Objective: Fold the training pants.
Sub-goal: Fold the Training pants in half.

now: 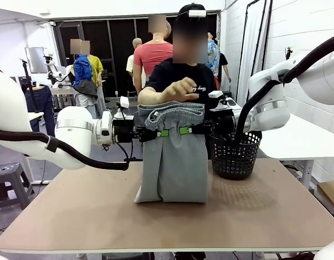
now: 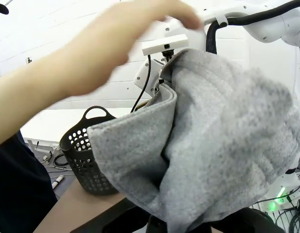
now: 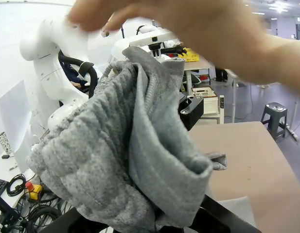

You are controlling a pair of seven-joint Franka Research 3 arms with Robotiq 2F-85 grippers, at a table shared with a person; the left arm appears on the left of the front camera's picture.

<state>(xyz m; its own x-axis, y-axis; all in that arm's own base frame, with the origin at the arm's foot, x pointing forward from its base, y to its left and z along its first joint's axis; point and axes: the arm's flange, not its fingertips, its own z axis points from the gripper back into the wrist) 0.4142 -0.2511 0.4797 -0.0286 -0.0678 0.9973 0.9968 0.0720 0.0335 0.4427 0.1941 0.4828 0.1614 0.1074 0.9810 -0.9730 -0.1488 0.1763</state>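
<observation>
We hold the training pants point(image 1: 174, 157) upright between us, left pincer point(image 1: 162, 132) and right pincer point(image 1: 184, 130) each clamped near the waistband; legs hang lengthwise onto the tabletop point(image 1: 102, 211), seemingly already doubled.

From where I work, the only writing I can make out is small pale script on the chest of the person's black T-shirt point(image 1: 198, 88). It seems to end in "days", and the rest is too small to read.
</observation>
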